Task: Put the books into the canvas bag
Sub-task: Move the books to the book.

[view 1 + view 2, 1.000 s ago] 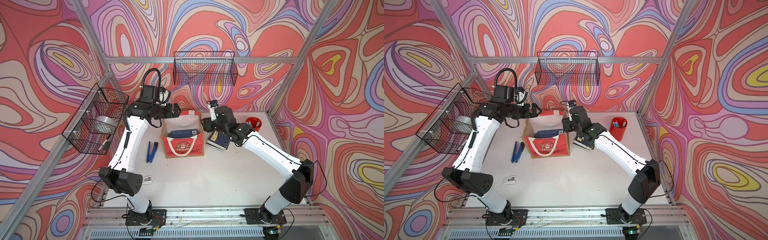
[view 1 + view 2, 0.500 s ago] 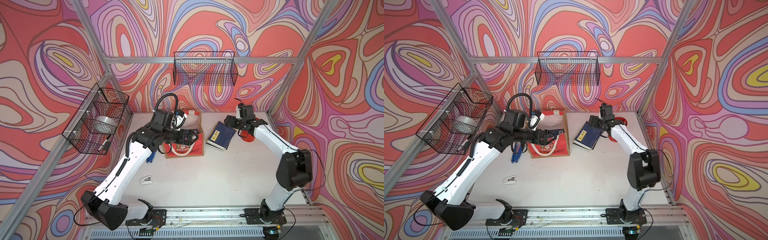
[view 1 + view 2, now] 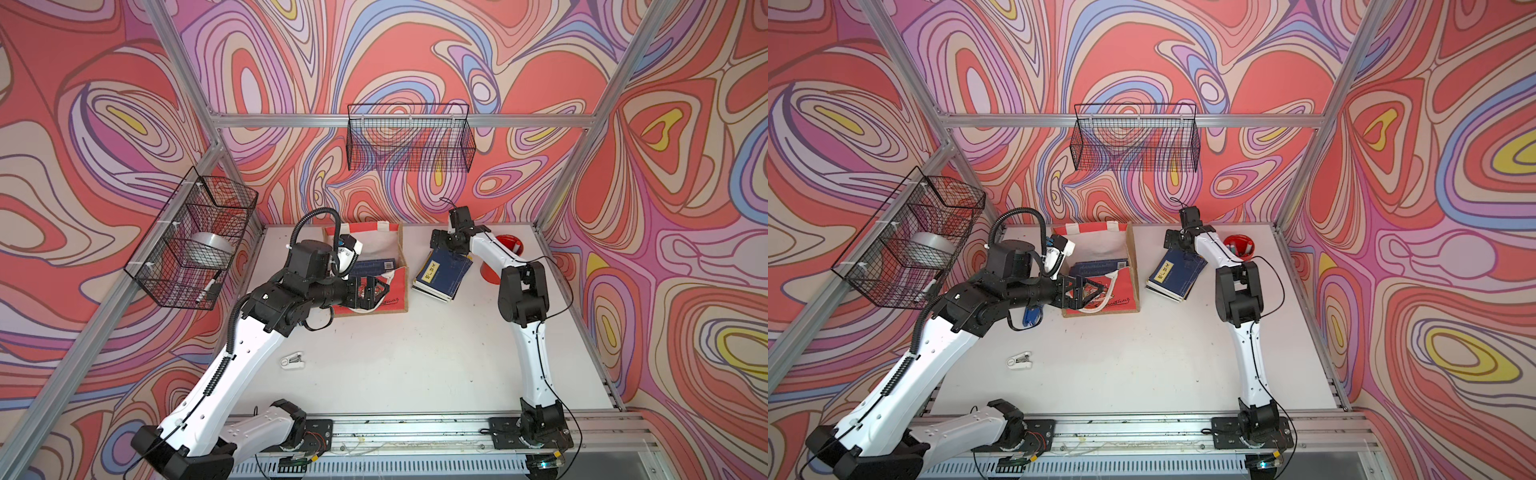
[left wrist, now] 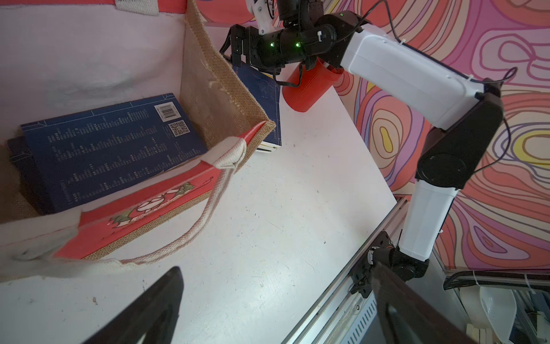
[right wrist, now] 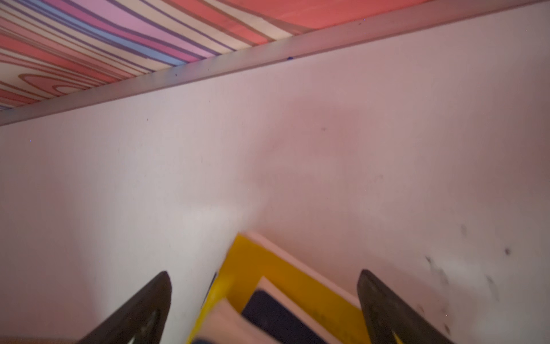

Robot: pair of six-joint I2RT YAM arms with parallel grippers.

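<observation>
Navy book (image 4: 104,149) in one canvas bag (image 4: 220,98), book stack (image 3: 442,274) beside it, left claw (image 4: 276,268) and right claw (image 5: 264,271) wide

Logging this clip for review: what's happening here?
The robot is filling the canvas bag. At least one book lies inside, back cover up; a stack of books waits on the table beside it. The left end effector hovers open by the bag's front; the right end effector is open at the stack's far corner, gripping nothing.
</observation>
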